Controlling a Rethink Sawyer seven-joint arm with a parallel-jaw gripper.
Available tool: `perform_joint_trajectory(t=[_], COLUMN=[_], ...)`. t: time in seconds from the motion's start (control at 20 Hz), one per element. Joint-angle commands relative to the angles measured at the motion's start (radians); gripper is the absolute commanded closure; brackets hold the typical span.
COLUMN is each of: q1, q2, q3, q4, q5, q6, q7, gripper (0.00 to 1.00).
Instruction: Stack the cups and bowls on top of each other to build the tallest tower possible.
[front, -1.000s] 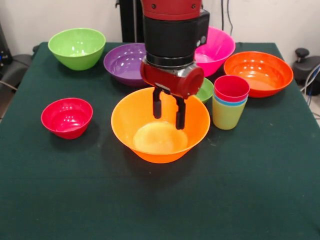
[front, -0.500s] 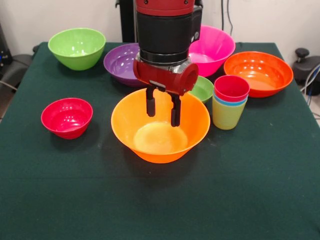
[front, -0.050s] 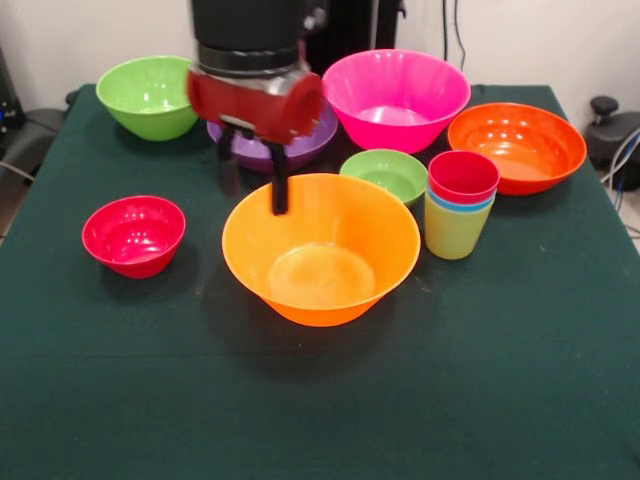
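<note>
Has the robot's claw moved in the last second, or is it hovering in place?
Yes. The gripper has swung left off the big orange bowl's middle toward the purple bowl.

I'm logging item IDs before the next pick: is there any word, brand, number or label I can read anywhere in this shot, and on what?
None: no readable text shows in the front view.
Large glossy orange plastic bowl: plain, no marking.
Nested translucent plastic cups, red in blue in yellow-green: no print visible.
Red and black robot hand: motion-blurred, no label can be made out.
Dark green cloth table: no signs.
</note>
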Motion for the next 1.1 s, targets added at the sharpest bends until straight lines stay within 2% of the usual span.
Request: perform_joint_trajectory(t=[0.05,0.25,0.4,0.6,0.75,1.1], q1=[-0.060,-0.082,-0.094,-0.103,-0.119,-0.150], q2=[-0.018,-0.032,-0.015,0.018,0.055,0.107], q3=[0.070,0.079,0.076,0.060,0.053,0.063], q4=[0.021,0.011,-0.002,0.013,0.032,0.051], q5=[-0.079,-0.067,-0.078,-0.099,-0.128,-0.169], q6=[0.139,0.168,0.161,0.102,-0.002,-0.088], q7=[-0.370,-0.412,-0.435,-0.431,-0.412,-0.396], gripper=[0.00,0.00,0.00,0.00,0.00,0.00])
